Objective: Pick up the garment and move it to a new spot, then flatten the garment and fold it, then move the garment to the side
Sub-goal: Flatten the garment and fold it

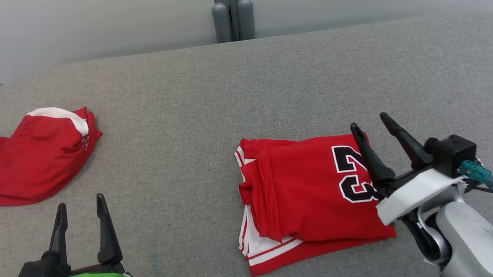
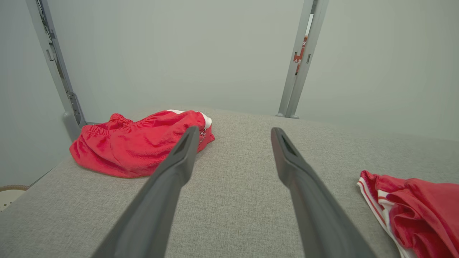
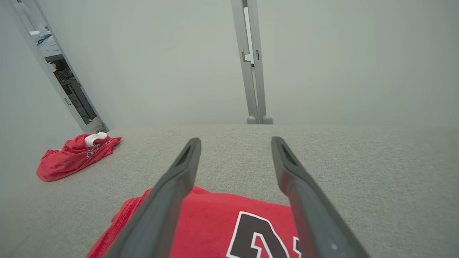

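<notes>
We see 2 garments on the table (image 1: 224,91): the folded garment (image 1: 309,195) right of centre, the crumpled garment (image 1: 29,159) at the left edge. 2 posts (image 1: 233,19) stand behind the table, top centre. The right gripper (image 1: 368,120) overlaps the folded garment's right edge.

- grey fabric-covered surface (image 1: 208,115), rounded at its far corners
- folded red jersey (image 1: 308,186) with white trim and a black number lies flat at the right
- crumpled red garment (image 1: 30,162) lies heaped at the far left, well apart
</notes>
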